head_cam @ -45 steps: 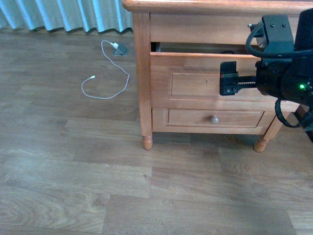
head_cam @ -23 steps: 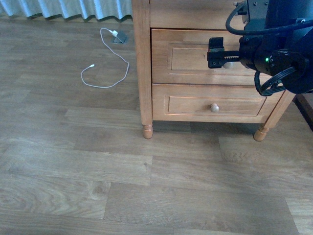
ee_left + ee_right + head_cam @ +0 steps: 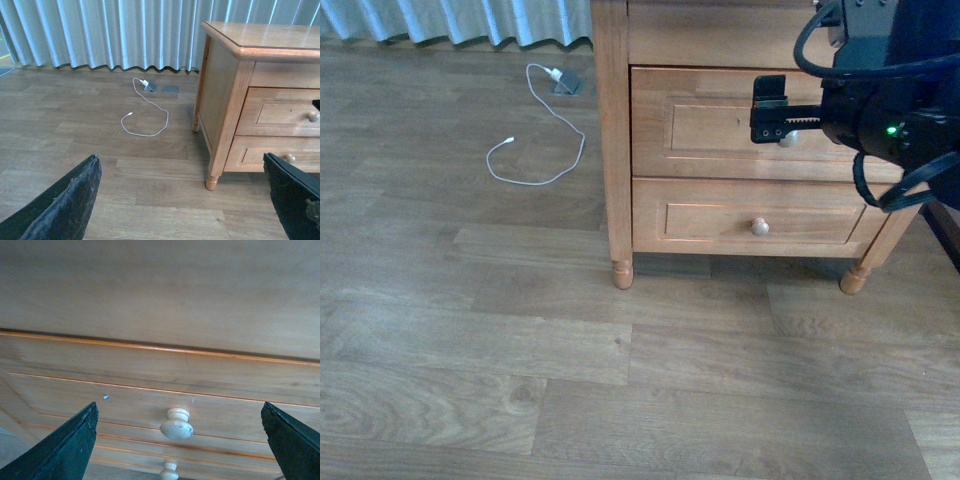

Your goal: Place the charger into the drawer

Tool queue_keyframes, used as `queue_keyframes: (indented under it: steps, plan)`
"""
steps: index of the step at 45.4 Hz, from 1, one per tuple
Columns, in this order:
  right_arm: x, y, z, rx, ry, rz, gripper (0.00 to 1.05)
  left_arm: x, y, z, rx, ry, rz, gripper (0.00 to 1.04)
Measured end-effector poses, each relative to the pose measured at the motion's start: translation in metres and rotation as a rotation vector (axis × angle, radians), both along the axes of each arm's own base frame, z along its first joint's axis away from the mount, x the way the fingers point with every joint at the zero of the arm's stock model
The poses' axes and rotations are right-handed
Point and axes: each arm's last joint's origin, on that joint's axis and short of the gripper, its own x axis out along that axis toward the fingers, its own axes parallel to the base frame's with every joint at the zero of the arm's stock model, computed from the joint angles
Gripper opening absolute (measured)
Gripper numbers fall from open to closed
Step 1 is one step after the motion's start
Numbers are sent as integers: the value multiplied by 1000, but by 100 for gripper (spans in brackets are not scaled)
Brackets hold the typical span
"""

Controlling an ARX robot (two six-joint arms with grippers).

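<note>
The drawer (image 3: 720, 125) is shut, flush with the nightstand (image 3: 612, 140), and its knob (image 3: 176, 423) is between the fingers of my right tool (image 3: 177, 440), which is spread wide and holds nothing. I see no charger but the white one plugged in at the floor. The lower drawer (image 3: 750, 212) is at 6 o'clock from it. My left tool (image 3: 185, 200) is also spread wide and empty, above the floor (image 3: 520, 380). A white cable (image 3: 542, 140) lies at 9 o'clock from the nightstand.
</note>
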Motion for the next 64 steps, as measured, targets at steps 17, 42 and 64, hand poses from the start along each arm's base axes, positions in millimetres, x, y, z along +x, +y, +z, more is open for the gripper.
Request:
queue_keyframes:
  steps: [17, 42, 64]
  plan:
    - [-125, -56, 66, 58, -41, -3, 96, 0, 0, 0, 0, 0, 0, 99]
    - [-275, -92, 94, 128, -53, -59, 96, 0, 0, 0, 0, 0, 0, 99]
    - [-302, -76, 77, 27, -247, -139, 12, 0, 0, 0, 0, 0, 0, 99]
